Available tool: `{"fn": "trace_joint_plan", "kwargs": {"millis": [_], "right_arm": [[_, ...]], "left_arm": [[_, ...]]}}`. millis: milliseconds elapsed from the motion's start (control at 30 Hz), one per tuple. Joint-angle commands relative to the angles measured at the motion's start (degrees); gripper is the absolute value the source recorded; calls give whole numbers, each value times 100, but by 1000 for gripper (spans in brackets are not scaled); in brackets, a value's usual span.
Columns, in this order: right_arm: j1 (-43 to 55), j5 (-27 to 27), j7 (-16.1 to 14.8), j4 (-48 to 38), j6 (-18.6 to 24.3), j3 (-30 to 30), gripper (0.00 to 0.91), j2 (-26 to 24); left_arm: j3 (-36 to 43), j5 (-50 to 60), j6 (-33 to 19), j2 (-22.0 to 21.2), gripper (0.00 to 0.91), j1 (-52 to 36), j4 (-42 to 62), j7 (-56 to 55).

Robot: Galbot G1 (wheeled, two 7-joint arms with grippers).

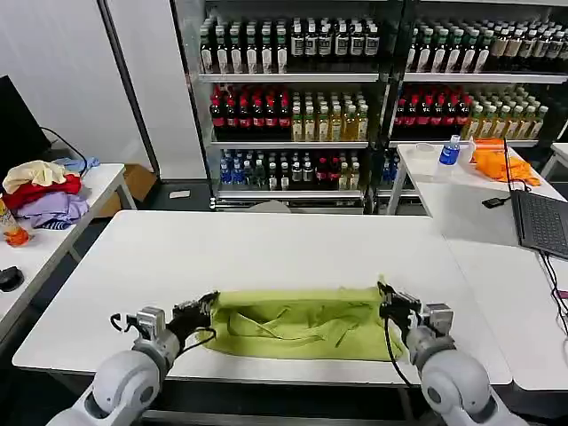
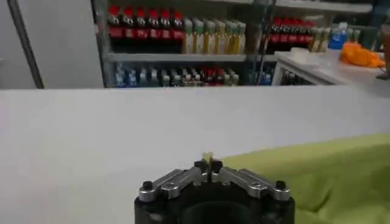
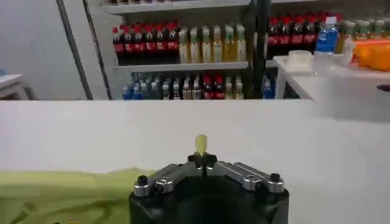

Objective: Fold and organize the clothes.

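The lime T-shirt (image 1: 297, 322) lies folded into a long band across the near part of the white table (image 1: 266, 248). My left gripper (image 1: 210, 303) is shut on the shirt's left corner, and a tip of lime fabric (image 2: 208, 157) sticks up between its closed fingers. My right gripper (image 1: 384, 298) is shut on the right corner in the same way, with a small lime tip (image 3: 201, 144) poking out above its fingers. The shirt (image 3: 67, 195) stretches between the two grippers, its body showing beside each wrist (image 2: 317, 170).
A heap of cream, red and lavender garments (image 1: 43, 191) sits on the left side table. An orange cloth (image 1: 501, 164), a bottle (image 1: 450, 153) and a laptop (image 1: 541, 222) lie on the right table. Shelves of drink bottles (image 1: 355, 89) stand behind.
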Motion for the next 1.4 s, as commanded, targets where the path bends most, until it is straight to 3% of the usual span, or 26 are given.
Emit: {"fn": "trace_joint_plan", "kwargs": {"millis": [33, 67, 100, 133, 533, 900, 1100, 1133, 1200, 1267, 1400], "right_arm": [[-458, -130, 28, 124, -34, 108, 0, 84], [-422, -169, 34, 100, -74, 63, 0, 113], [-388, -270, -4, 90, -139, 23, 605, 136], [-380, -294, -26, 84, -148, 1, 907, 145], [-724, -819, -223, 428, 357, 37, 907, 153], [-1227, -932, -190, 636, 394, 288, 907, 244], [-1282, -935, -172, 670, 392, 315, 907, 265], [-1289, -933, -169, 671, 394, 316, 907, 270], [-1302, -933, -164, 680, 393, 320, 907, 274], [-1310, -934, -162, 690, 394, 326, 907, 274], [-1318, -932, -155, 700, 392, 346, 907, 288]], "left_arm": [[-5, 332, -20, -90, 222, 327, -6, 23], [-5, 358, -26, -113, 343, 314, 12, 19], [-9, 403, -45, -136, 756, 302, 37, 18], [-12, 418, -62, -146, 907, 296, 41, 20], [-192, 670, -258, -393, 907, 536, -286, -152], [-73, 416, -195, -1316, 907, 280, 218, -446], [-39, 472, -241, -1606, 897, 207, 521, -532], [-25, 488, -262, -1618, 514, 209, 543, -535], [0, 524, -277, -1621, 161, 242, 553, -543], [6, 539, -281, -1615, 40, 284, 538, -542], [-53, 535, -270, -1609, 20, 385, 495, -545]]}}
